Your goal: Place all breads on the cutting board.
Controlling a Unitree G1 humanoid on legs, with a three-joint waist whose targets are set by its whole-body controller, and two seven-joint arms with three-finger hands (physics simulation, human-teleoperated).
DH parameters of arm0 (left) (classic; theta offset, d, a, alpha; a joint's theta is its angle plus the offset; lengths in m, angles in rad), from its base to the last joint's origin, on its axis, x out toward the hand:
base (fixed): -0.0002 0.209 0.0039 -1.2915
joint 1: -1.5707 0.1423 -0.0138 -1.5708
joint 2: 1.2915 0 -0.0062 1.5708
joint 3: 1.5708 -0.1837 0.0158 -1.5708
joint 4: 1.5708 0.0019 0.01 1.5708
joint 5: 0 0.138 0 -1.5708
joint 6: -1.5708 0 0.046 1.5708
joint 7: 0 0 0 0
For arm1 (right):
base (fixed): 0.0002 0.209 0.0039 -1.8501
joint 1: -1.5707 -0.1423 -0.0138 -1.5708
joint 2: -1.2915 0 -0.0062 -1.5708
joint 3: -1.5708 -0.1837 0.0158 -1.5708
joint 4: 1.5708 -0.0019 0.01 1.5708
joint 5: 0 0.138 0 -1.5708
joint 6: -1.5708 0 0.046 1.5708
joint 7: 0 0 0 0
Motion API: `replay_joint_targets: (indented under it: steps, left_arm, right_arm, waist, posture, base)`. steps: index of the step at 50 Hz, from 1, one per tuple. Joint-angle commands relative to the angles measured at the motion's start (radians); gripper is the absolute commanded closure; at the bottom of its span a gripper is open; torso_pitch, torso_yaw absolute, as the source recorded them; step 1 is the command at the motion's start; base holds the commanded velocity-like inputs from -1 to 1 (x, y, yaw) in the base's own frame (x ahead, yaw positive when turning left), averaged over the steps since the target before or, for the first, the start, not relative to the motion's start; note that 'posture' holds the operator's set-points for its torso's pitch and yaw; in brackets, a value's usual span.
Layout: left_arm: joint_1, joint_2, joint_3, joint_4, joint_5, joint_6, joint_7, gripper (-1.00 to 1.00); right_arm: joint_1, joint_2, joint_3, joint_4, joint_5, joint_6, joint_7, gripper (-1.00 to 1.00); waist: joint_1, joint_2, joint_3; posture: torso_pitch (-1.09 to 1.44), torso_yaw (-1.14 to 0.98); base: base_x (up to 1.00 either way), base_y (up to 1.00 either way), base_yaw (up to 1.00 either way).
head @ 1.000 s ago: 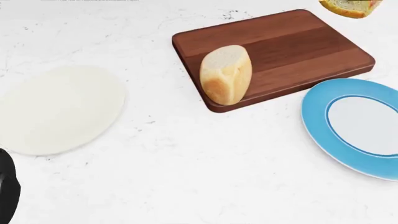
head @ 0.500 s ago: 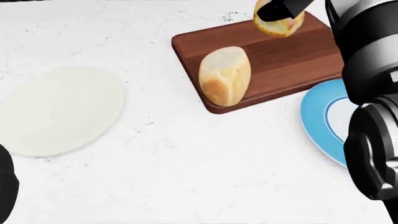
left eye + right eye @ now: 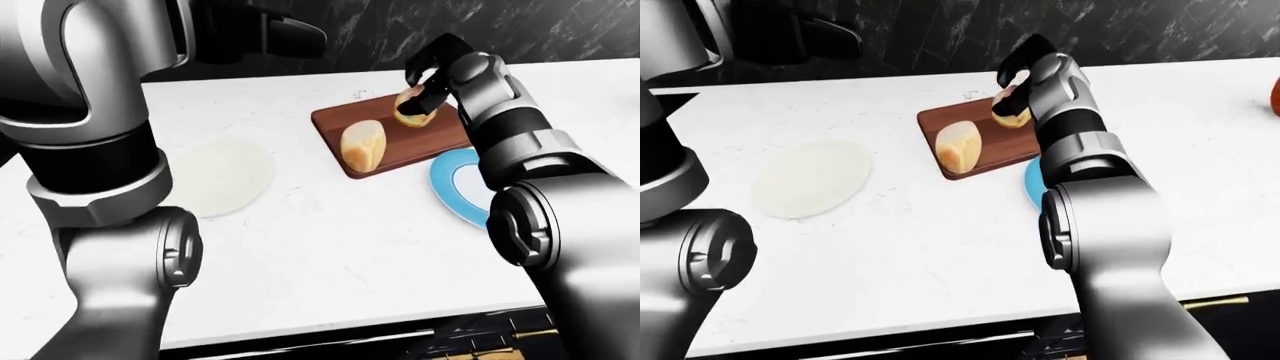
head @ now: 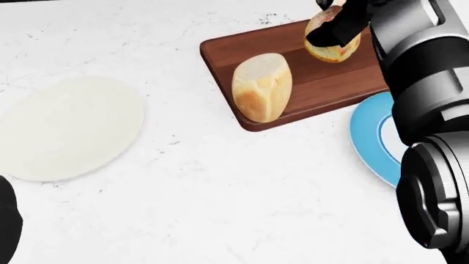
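A brown wooden cutting board lies on the white counter. One pale crusty bread roll rests on the board's left part. A second bread, yellowish with a filling, is over the board's upper right part, and my right hand is shut on it from above. Whether this bread touches the board I cannot tell. My left hand is held high at the upper left of the left-eye view, far from the board, fingers stretched out and holding nothing.
A blue plate with a white centre lies just right of the board, partly hidden under my right arm. A flat white disc lies on the counter to the left. A dark marbled wall rises behind the counter.
My right arm has come in from the upper right with the second bread. The bread went from beyond the board's corner to over the board, a little lower than half a second ago.
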Motion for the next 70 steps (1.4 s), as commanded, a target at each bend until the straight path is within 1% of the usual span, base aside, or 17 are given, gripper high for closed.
replay_joint_targets:
  steps: [1,20,25,26,28,30,32,33,39,40,47,48,49,59,63,66,70]
  left_arm:
    - [-0.035,0.009,0.011,-0.023,0.000,-0.030,0.004,-1.00]
    - [-0.026,0.017,0.013,-0.016,-0.011,-0.040,0.009,-1.00]
    - [-0.024,0.022,0.017,-0.017,-0.015,-0.042,0.008,-1.00]
    - [-0.026,0.023,0.018,-0.016,-0.016,-0.041,0.008,-1.00]
    - [-0.025,0.023,0.019,-0.014,-0.017,-0.044,0.010,-1.00]
    - [-0.020,0.023,0.020,-0.018,-0.019,-0.043,0.011,-1.00]
    - [-0.022,0.025,0.021,-0.019,-0.021,-0.040,0.013,-1.00]
    - [-0.020,0.024,0.021,-0.021,-0.022,-0.040,0.014,-1.00]
    - [-0.015,0.020,0.024,-0.022,-0.027,-0.042,0.020,-1.00]
    - [-0.014,0.020,0.024,-0.023,-0.028,-0.042,0.021,-1.00]
    - [-0.009,0.020,0.024,-0.024,-0.035,-0.043,0.028,-1.00]
    - [-0.014,0.020,0.024,-0.019,-0.035,-0.046,0.029,-1.00]
    - [-0.016,0.018,0.026,-0.015,-0.036,-0.049,0.031,-1.00]
    - [-0.058,0.023,0.021,0.094,-0.033,-0.128,0.043,-1.00]
    - [-0.071,0.024,0.018,0.179,-0.021,-0.205,0.049,-1.00]
    - [-0.083,0.022,0.014,0.237,-0.014,-0.256,0.054,-1.00]
    - [-0.118,0.010,0.021,0.365,0.007,-0.374,0.088,-1.00]
  right_arm:
    - [-0.040,-0.010,-0.003,-0.043,0.002,-0.024,-0.027,1.00]
    - [0.001,0.006,0.001,-0.038,0.010,-0.047,-0.078,1.00]
    - [0.004,0.010,0.003,-0.038,0.006,-0.047,-0.081,0.84]
    - [0.009,0.011,0.003,-0.036,0.005,-0.051,-0.083,0.56]
    - [0.006,0.011,0.002,-0.037,0.005,-0.048,-0.084,0.51]
    - [0.012,0.013,0.001,-0.036,0.006,-0.050,-0.092,0.26]
    - [0.017,0.013,-0.001,-0.036,0.007,-0.053,-0.099,-0.08]
    - [0.017,0.014,-0.002,-0.036,0.007,-0.052,-0.100,-0.16]
    - [0.026,0.016,-0.001,-0.036,0.007,-0.056,-0.107,-0.49]
    - [0.026,0.016,-0.002,-0.036,0.008,-0.056,-0.110,-0.66]
    - [0.022,0.013,-0.005,-0.037,0.011,-0.059,-0.125,-0.74]
    - [0.019,0.012,-0.005,-0.037,0.012,-0.057,-0.123,-0.84]
    - [0.016,0.011,-0.005,-0.037,0.012,-0.055,-0.122,-1.00]
    - [-0.041,-0.012,-0.022,-0.050,0.045,-0.020,-0.083,-1.00]
    - [-0.064,-0.018,-0.040,-0.060,0.088,0.018,-0.027,-1.00]
    - [-0.072,-0.025,-0.033,-0.071,0.106,0.029,0.022,-1.00]
    - [-0.090,-0.043,-0.044,-0.096,0.150,0.059,0.067,-1.00]
  waist:
    - [0.001,-0.002,-0.036]
    - [0.002,-0.003,-0.040]
    - [0.001,-0.002,-0.040]
    - [0.001,-0.002,-0.040]
    - [0.001,-0.002,-0.041]
    - [0.001,-0.002,-0.041]
    - [0.002,-0.002,-0.041]
    - [0.002,-0.002,-0.041]
    - [0.002,-0.002,-0.041]
    - [0.002,-0.002,-0.041]
    - [0.002,-0.002,-0.042]
    - [0.002,-0.002,-0.042]
    - [0.002,-0.002,-0.042]
    - [0.003,-0.004,-0.040]
    - [0.003,-0.005,-0.039]
    - [0.003,-0.006,-0.040]
    - [0.003,-0.008,-0.041]
  posture:
    - [0.00,0.00]
    - [0.00,0.00]
    - [0.00,0.00]
    - [0.00,0.00]
    - [0.00,0.00]
    - [0.00,0.00]
    - [0.00,0.00]
    - [0.00,0.00]
    - [0.00,0.00]
    - [0.00,0.00]
    - [0.00,0.00]
    - [0.00,0.00]
    - [0.00,0.00]
    - [0.00,0.00]
    - [0.00,0.00]
    - [0.00,0.00]
    - [0.00,0.00]
  base:
    - [0.00,0.00,0.00]
    - [0.00,0.00,0.00]
    - [0.00,0.00,0.00]
    - [0.00,0.00,0.00]
    - [0.00,0.00,0.00]
    - [0.00,0.00,0.00]
    - [0.00,0.00,0.00]
    - [0.00,0.00,0.00]
    - [0.00,0.00,0.00]
    - [0.00,0.00,0.00]
    - [0.00,0.00,0.00]
    - [0.00,0.00,0.00]
    - [0.00,0.00,0.00]
    - [0.00,0.00,0.00]
    - [0.00,0.00,0.00]
    - [0.00,0.00,0.00]
    - [0.00,0.00,0.00]
